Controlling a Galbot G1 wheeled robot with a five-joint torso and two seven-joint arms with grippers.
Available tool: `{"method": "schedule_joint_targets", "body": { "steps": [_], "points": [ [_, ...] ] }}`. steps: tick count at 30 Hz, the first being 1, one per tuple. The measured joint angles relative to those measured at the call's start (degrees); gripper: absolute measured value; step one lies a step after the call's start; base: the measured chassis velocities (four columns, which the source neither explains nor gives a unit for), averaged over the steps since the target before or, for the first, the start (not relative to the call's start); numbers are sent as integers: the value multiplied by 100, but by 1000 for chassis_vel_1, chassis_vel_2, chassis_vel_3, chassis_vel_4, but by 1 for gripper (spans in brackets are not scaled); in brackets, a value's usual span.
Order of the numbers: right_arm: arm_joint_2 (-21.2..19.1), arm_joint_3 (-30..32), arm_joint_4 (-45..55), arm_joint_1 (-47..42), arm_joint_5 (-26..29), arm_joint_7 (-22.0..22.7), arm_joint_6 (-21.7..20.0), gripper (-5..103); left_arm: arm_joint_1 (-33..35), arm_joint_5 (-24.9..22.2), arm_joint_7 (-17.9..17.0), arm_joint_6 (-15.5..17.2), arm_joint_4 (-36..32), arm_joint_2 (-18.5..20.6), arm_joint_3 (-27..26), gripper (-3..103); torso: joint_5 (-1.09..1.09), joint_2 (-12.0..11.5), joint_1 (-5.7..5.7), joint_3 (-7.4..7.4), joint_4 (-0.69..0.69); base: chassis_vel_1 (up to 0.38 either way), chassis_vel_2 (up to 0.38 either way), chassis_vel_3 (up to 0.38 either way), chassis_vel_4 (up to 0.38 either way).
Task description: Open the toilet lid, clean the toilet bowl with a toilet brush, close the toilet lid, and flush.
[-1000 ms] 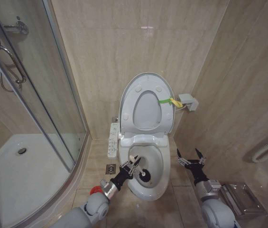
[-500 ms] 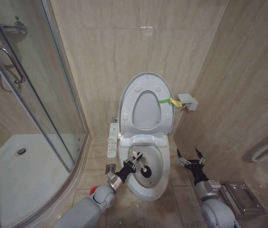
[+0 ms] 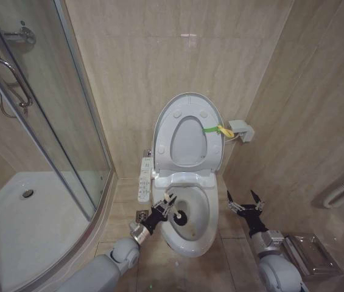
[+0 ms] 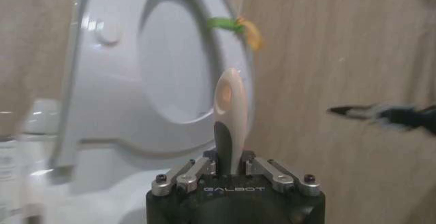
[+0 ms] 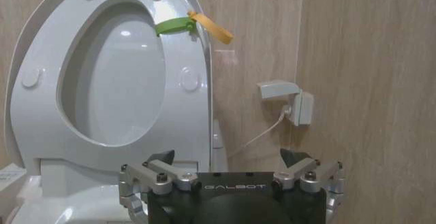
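The toilet lid [image 3: 187, 103] stands raised against the wall, with the seat ring against it and a yellow-green strap [image 3: 217, 129] at its right edge. Below it, the white toilet bowl [image 3: 203, 234] is uncovered. My left gripper [image 3: 164, 208] reaches over the bowl's left rim, shut on the pale handle of the toilet brush [image 3: 181, 215], whose black head sits inside the bowl. In the left wrist view the handle [image 4: 228, 106] rises from between the fingers of the left gripper [image 4: 229, 165], with the lid [image 4: 116, 81] behind. My right gripper [image 3: 245, 204] hovers open to the right of the bowl, facing the lid [image 5: 41, 101].
A glass shower enclosure [image 3: 50, 134] and its tray fill the left. The button panel [image 3: 145, 178] sits on the bowl's left side, with a floor drain [image 3: 142, 215] below it. A small wall box [image 3: 242, 129] is right of the lid, and a metal holder [image 3: 308, 252] is mounted on the wall at the right.
The left gripper has carried the brush head from the bowl's front towards its back and slightly left. The right arm has not moved.
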Motion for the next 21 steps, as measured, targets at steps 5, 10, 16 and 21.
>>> {"method": "schedule_joint_targets", "body": {
  "steps": [5, 10, 16, 21],
  "points": [
    [0, 0, 0, 0, 0, 0, 0, 100, 164, 94, -43, 72, -253, -61, 156, 19, -1, 0, 0, 0, -1, 0, 0, 0, 0],
    [0, 0, 0, 0, 0, 0, -1, 100, 56, 125, 17, -5, 269, -222, 106, 19, -1, 0, 0, 0, -1, 0, 0, 0, 0],
    [0, 0, 0, 0, 0, 0, 0, 100, -254, 6, 129, -127, 944, -285, -87, 19, -1, 0, 0, 0, -1, 0, 0, 0, 0],
    [0, 0, 0, 0, 0, 0, 0, 100, -283, -59, 132, -169, 900, -210, -220, 19, 0, 0, 0, 0, 0, 0, 0, 0, 0]
  ]
}}
